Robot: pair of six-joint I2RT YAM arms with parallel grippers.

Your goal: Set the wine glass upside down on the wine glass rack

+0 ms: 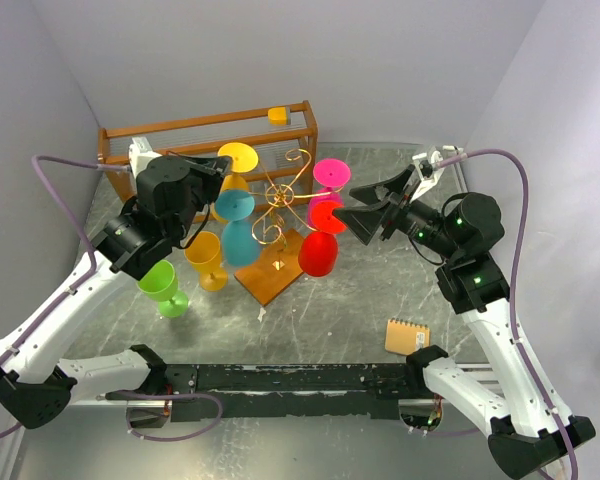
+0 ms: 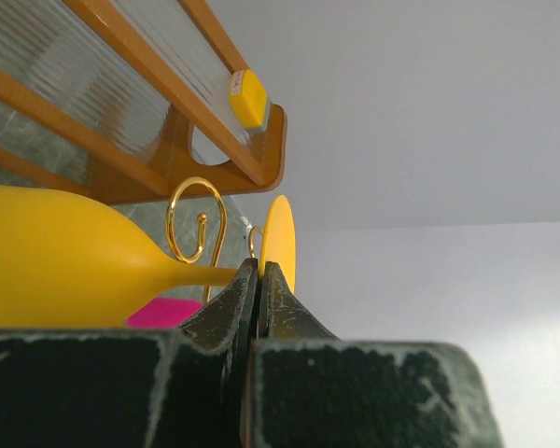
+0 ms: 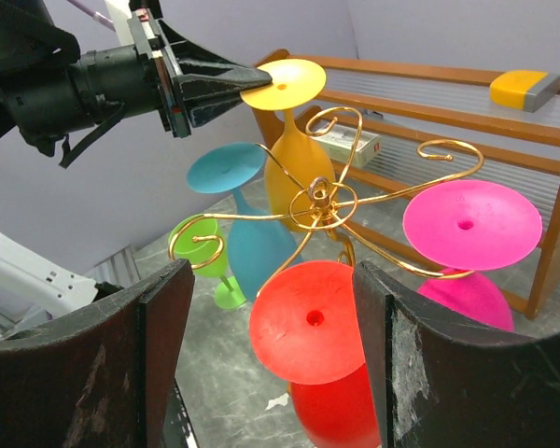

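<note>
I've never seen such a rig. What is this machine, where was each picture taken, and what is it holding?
A left arm and a right arm, bolted to a table, each end in a two-finger gripper. One picture looks down from above; the other two come from wrist cameras. A gold wire rack on a wooden base carries a teal glass, a red glass and a pink glass upside down; a green glass stands beside it. The left gripper is shut on the stem of a yellow glass; the right gripper is open, empty.
</note>
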